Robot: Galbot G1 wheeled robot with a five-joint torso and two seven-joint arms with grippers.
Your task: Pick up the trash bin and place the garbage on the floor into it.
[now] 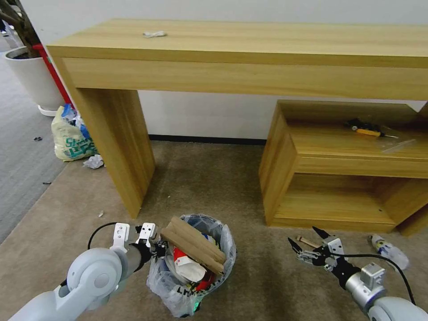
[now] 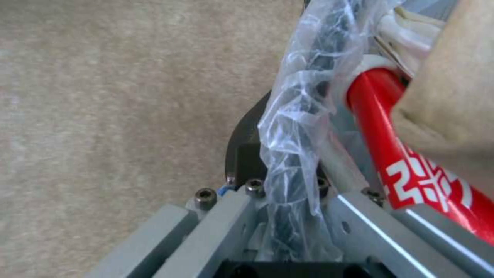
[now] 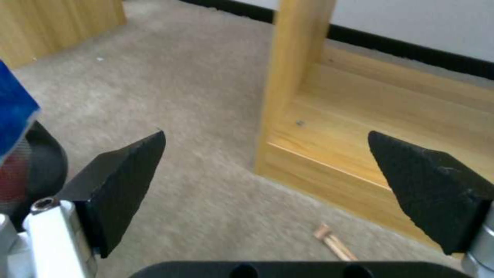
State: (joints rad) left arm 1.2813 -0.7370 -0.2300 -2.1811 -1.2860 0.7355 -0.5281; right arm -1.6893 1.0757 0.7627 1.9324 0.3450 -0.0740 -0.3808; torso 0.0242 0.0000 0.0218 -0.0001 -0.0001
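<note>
Crinkly clear plastic lines the trash bin [image 1: 191, 272], which sits on the floor [image 1: 249, 187] and hides most of its black wall. The left gripper [image 1: 161, 249] is clamped on the bin's rim, its tips buried in the liner. A cardboard piece [image 1: 194, 245] covers much of the litter inside. The right gripper [image 1: 304, 244] hovers with jaws spread wide above a wooden stick [image 1: 307, 242], partly hidden behind it. A plastic bottle [image 1: 388, 250] lies nearby.

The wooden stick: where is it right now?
Head view: the wooden stick lies on the floor at right, by the open right end effector, before the low shelf.
</note>
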